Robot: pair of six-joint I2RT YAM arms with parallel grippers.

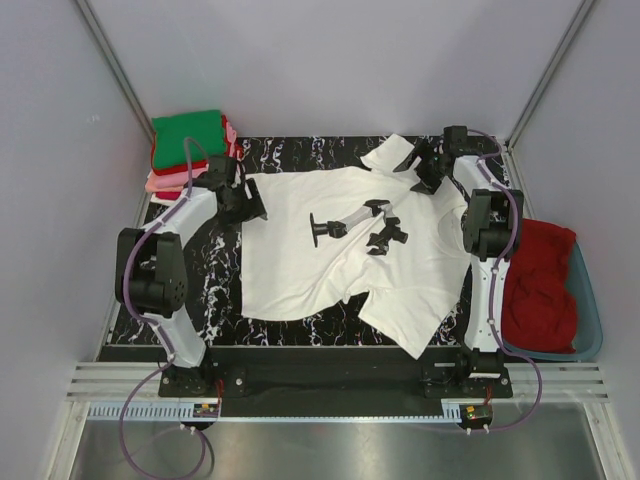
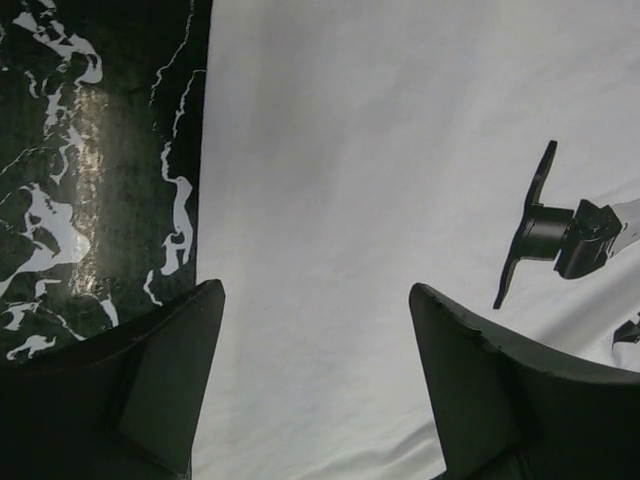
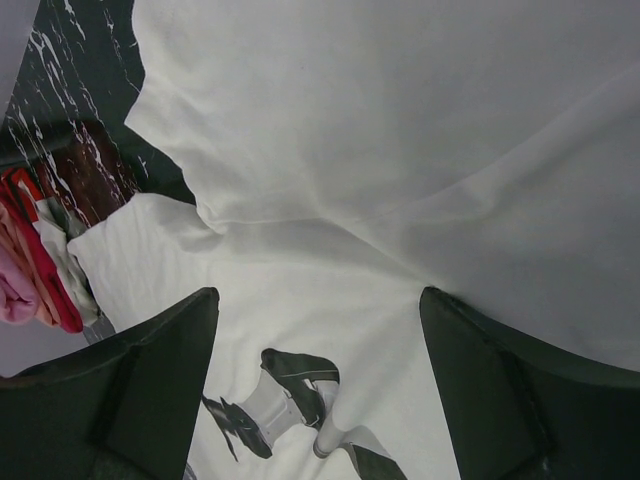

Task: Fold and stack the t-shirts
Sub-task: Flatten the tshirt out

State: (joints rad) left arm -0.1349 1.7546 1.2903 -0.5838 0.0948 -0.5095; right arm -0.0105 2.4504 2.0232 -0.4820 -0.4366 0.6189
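A white t-shirt (image 1: 320, 270) with a black chest print (image 1: 360, 225) lies spread flat on the black marble table (image 1: 215, 270). My left gripper (image 1: 243, 205) is open and empty, low over the shirt's far left edge. In the left wrist view the gripper (image 2: 315, 290) straddles white cloth (image 2: 380, 150) beside bare table (image 2: 90, 180). My right gripper (image 1: 428, 170) is open and empty over the far right sleeve and shoulder. In the right wrist view the gripper (image 3: 320, 295) hangs above creased cloth (image 3: 400, 120) and the print (image 3: 285, 395).
A stack of folded tees stands at the back left, green (image 1: 188, 135) on top, red and pink (image 1: 165, 183) beneath; it also shows in the right wrist view (image 3: 35, 260). A blue tub (image 1: 590, 300) at the right holds a crumpled red shirt (image 1: 540, 280).
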